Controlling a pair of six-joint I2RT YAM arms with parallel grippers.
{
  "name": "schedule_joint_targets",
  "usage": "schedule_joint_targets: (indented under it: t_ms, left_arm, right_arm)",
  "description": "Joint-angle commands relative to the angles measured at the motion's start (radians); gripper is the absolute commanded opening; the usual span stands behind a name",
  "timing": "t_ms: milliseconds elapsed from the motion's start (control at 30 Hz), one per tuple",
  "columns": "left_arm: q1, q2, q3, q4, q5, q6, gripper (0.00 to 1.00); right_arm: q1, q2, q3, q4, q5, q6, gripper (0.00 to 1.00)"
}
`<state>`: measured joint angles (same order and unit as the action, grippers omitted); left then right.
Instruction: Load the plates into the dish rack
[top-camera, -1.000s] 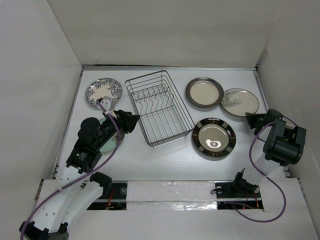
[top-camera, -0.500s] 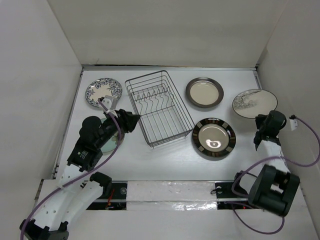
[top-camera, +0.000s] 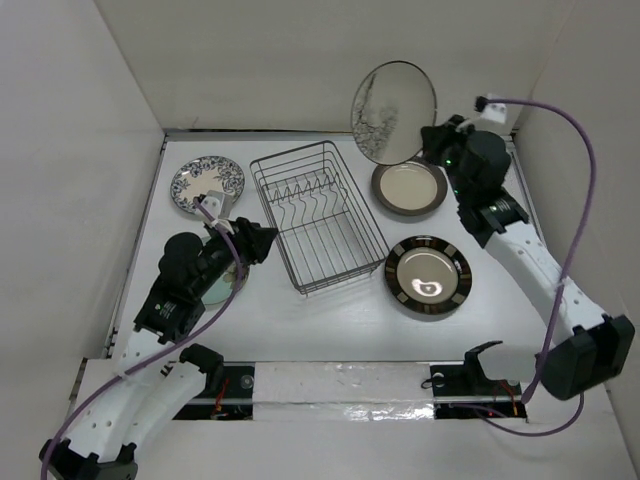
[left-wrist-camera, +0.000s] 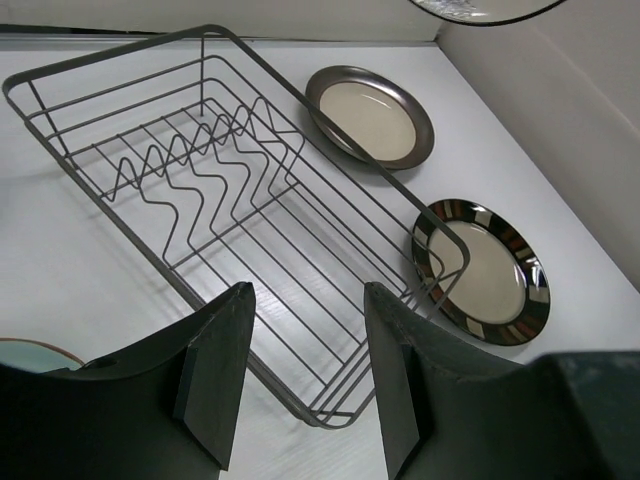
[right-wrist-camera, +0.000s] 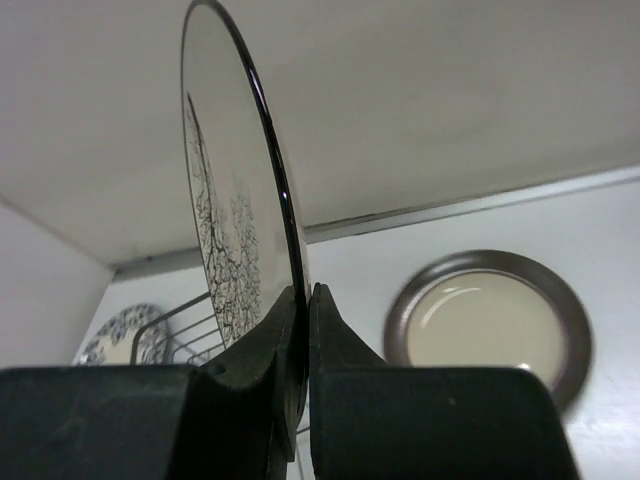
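The right gripper pinched the rim of a branch-patterned plate, upright in the air over the far edge of the table. The left gripper had its jaws apart, empty, beside the dish rack.

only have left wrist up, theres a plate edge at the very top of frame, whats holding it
observer: the right gripper is shut on the rim of that branch-patterned cream plate, holding it on edge in the air.
operator: any plates left of the rack that i cant see
observer: yes, a blue-floral plate lies flat on the table by the far left corner of the dish rack.
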<state>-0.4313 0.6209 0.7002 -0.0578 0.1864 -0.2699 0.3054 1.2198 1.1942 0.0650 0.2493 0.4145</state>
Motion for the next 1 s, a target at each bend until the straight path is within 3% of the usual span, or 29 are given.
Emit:
schedule_joint_targets:
  t_ms: [0,200,433,500,633,967]
  left_arm:
    - [-0.004,-0.039,0.033,0.023,-0.05,0.011,0.45]
    - [-0.004,-0.161,0.016,0.046,-0.16,0.003,0.43]
    - [-0.004,-0.162,0.016,0.042,-0.179,-0.002,0.45]
    - [-0.004,-0.152,0.021,0.039,-0.159,0.0,0.48]
    - [-0.004,-0.148,0.021,0.041,-0.16,0.001,0.67]
    - [-0.004,-0.135,0.021,0.036,-0.139,0.004,0.68]
  right_arm:
    - [0.112,0.098,0.166,0.027,0.125,-0.172,0.0]
    - [0.256,0.335,0.424,-0.06,0.269,-0.296,0.0]
    - [0.293,0.487,0.536,-0.098,0.367,-0.362,0.0]
    - [0.302,0.507,0.542,-0.097,0.373,-0.367,0.0]
    - [0.324,0.553,0.538,-0.094,0.412,-0.384,0.0]
    - [0.399,0.635,0.479,-0.097,0.443,-0.329,0.0]
